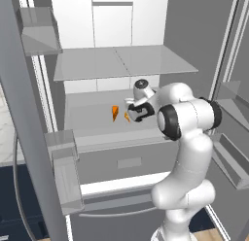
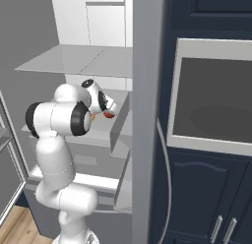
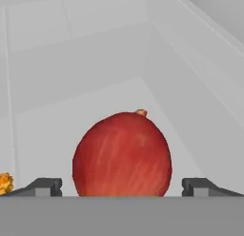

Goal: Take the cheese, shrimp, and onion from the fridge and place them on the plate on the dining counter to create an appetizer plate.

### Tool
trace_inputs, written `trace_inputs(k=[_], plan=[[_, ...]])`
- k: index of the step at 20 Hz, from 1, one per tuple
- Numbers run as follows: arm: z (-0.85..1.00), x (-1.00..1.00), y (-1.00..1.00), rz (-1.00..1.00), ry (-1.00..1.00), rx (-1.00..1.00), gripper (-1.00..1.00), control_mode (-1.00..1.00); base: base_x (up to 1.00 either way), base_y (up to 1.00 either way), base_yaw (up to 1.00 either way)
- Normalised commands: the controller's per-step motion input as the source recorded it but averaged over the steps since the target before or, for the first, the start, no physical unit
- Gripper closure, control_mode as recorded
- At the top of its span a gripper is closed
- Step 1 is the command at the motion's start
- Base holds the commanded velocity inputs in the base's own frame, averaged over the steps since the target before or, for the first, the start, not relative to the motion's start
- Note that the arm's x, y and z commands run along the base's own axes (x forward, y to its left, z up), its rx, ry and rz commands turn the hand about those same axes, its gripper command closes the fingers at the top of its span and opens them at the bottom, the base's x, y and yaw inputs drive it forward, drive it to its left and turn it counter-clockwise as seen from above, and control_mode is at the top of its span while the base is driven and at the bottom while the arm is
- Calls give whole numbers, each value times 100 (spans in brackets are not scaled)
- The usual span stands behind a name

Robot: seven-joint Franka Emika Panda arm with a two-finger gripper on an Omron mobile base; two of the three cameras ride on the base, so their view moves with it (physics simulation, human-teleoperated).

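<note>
Fridge shelf | our tool gapes wide, onion between its fingertips | step: we grasp the onion | next: we close.

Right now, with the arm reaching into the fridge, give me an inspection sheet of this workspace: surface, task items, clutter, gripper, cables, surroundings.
Surface: pale grey fridge shelf under a clear glass shelf, inside the open fridge.
Task items: onion on the shelf, close ahead of the hand; cheese standing to its left; shrimp beside the gripper.
Clutter: nothing seen.
Gripper: gripper open, one fingertip either side of the onion, not closed on it.
Cables: none seen.
Surroundings: door bins, grey drawer, navy cabinets, built-in oven.
</note>
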Motion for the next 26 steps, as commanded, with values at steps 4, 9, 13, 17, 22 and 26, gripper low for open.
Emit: trace_inputs(k=[4, 9, 13, 17, 22, 26], plan=[[-23, 41, 0, -5, 0, 0, -100, -100, 0, 0, 0], [-30, 23, 0, -5, 0, 0, -100, -100, 0, 0, 0], [-41, 3, 0, -4, 0, 0, 100, -100, 0, 0, 0], [-38, -16, 0, -2, 0, 0, 100, -100, 0, 0, 0], [-2, -70, 0, -1, -3, 6, 100, -100, 0, 0, 0], [36, -99, 0, 0, -2, 13, 100, -100, 0, 0, 0]])
